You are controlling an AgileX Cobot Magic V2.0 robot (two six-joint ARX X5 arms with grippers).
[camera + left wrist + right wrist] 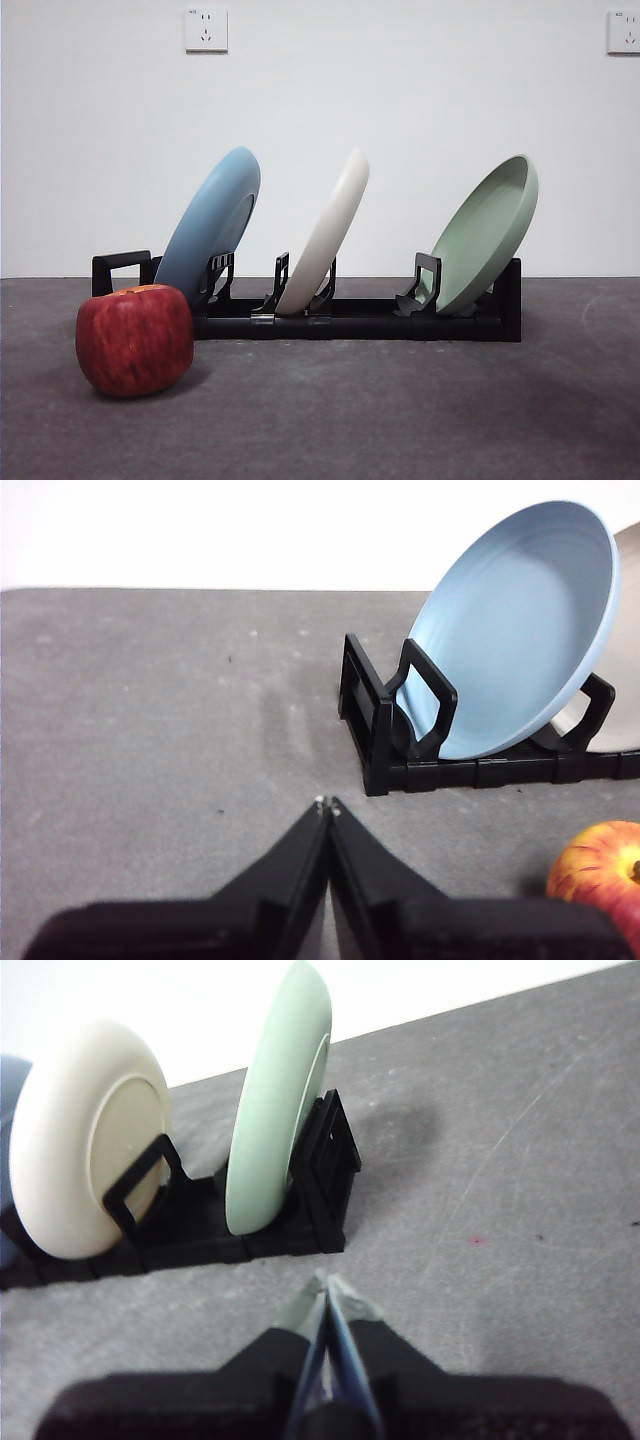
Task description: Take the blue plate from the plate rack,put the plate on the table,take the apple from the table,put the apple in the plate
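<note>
Black jaws of the left gripper (327,805) and right gripper (328,1285) are pressing together above the table (400,410). Leaning in the plate rack (360,322) are the blue plate (210,225), cream plate (328,230) and green plate (487,235); the apple (135,340) is sitting in front.

Light: bright, even, washing out the wall.
Shadows: soft ones pooling beside the apple (134,340).
Focus: right gripper (327,1285) blurring close up.
</note>
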